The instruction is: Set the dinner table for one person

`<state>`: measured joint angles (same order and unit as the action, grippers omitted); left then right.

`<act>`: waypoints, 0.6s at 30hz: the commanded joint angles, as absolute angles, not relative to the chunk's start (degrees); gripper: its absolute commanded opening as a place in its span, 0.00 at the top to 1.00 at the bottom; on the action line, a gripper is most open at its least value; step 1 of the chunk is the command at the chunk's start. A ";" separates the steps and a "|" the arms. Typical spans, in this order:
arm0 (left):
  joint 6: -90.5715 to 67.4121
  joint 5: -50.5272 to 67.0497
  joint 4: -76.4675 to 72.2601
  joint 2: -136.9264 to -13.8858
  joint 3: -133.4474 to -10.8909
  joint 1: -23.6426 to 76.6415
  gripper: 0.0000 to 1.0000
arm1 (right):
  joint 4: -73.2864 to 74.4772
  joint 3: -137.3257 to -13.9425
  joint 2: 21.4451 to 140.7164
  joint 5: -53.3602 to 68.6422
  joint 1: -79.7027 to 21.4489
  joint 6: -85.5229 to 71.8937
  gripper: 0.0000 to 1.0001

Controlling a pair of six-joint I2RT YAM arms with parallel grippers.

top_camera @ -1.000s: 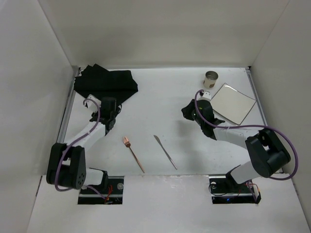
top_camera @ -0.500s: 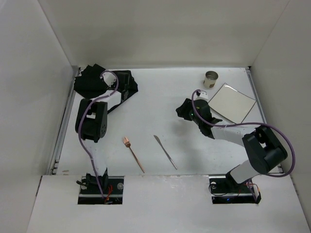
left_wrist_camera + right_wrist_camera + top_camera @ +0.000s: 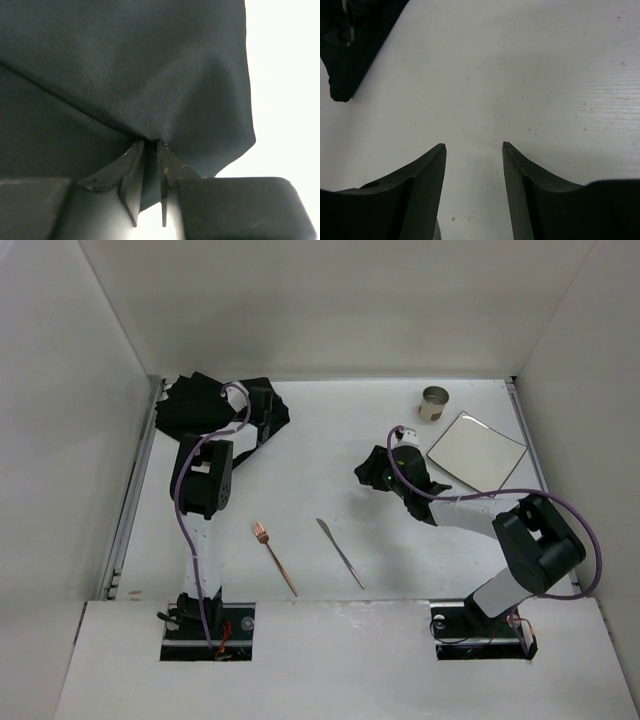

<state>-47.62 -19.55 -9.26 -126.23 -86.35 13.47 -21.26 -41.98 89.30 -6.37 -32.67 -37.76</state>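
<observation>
the white table [image 3: 330, 435] lies flat under both my arms, thin rails along its sides. at its far left corner my left claw [image 3: 148, 150] is pinched tight on a fold of the black cloth mat [image 3: 125, 65]. my right claw [image 3: 474, 147] hangs spread wide over bare table, between that mat and the square white plate [image 3: 477, 452].

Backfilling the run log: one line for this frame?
left gripper: shut on black cloth mat | right gripper: open, empty, over dinner table | fork, knife, plate, cup: unheld
</observation>
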 commanded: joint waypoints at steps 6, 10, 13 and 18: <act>-45.18 -3.44 -15.20 -123.41 -77.01 19.20 0.93 | -23.55 -43.77 88.59 -6.50 -33.00 -37.44 0.45; -43.95 -0.53 -18.10 -117.18 -67.26 22.53 0.93 | -23.47 -43.59 88.51 -6.50 -32.56 -37.53 0.43; -42.28 0.09 -17.85 -111.81 -59.87 23.33 0.93 | -23.82 -43.33 88.42 -6.77 -32.21 -37.53 0.40; -36.13 -4.63 -12.41 -98.21 -46.34 21.14 0.91 | -23.82 -43.68 89.03 -6.77 -32.39 -37.62 0.33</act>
